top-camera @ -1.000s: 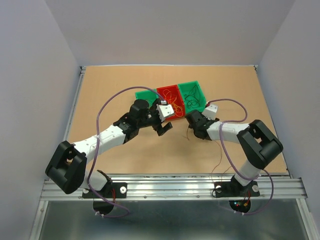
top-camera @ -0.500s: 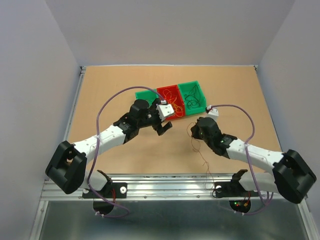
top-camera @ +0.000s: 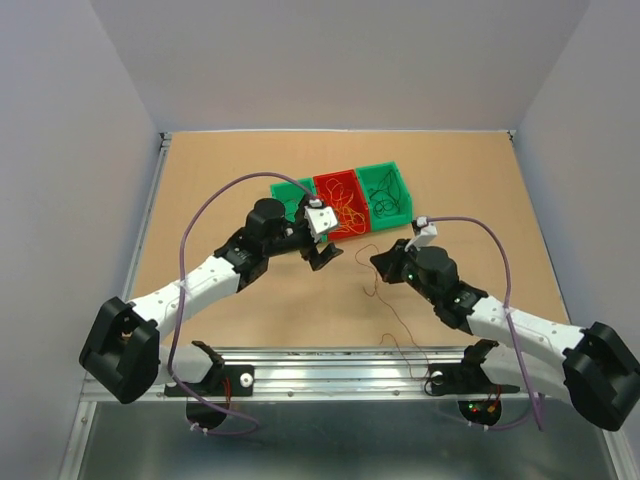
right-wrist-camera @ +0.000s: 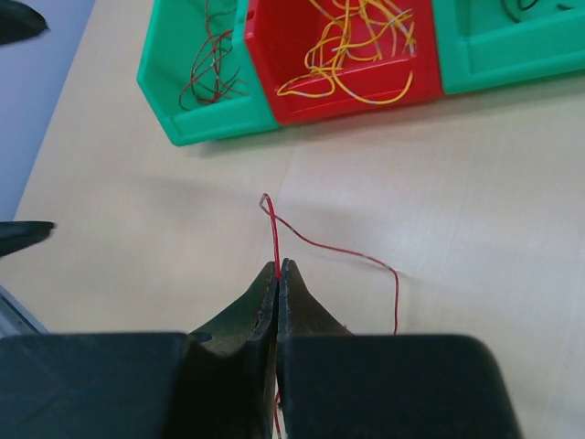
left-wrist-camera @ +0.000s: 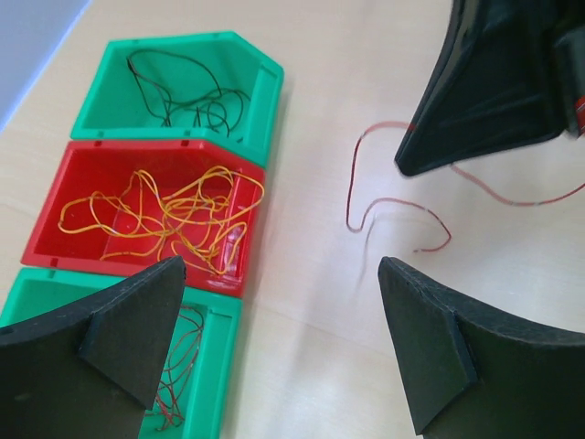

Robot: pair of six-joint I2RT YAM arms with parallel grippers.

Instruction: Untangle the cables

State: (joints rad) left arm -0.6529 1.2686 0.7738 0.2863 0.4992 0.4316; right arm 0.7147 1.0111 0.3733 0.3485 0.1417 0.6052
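Observation:
My right gripper (right-wrist-camera: 279, 267) is shut on a thin red cable (right-wrist-camera: 331, 246), pinching it well above the table in front of the bins. From the top, that gripper (top-camera: 379, 263) sits right of centre, and the red cable (top-camera: 390, 316) trails toward the near edge. My left gripper (top-camera: 326, 256) hangs open and empty beside the red bin. In the left wrist view the red cable (left-wrist-camera: 365, 198) curls on the wood under the right gripper (left-wrist-camera: 494, 91). Other cables lie sorted: yellow ones (left-wrist-camera: 174, 215), black ones (left-wrist-camera: 187, 91), dark red ones (right-wrist-camera: 208, 69).
Three bins stand in a row at mid-table: a green bin (top-camera: 291, 189), a red bin (top-camera: 337, 182) and another green bin (top-camera: 398, 181). Thick purple leads (top-camera: 200, 215) arc over both arms. A metal rail (top-camera: 330, 375) runs along the near edge.
The right gripper shut on the red cable and rose, its arm swinging out to the right. The left arm shifted slightly left, still open.

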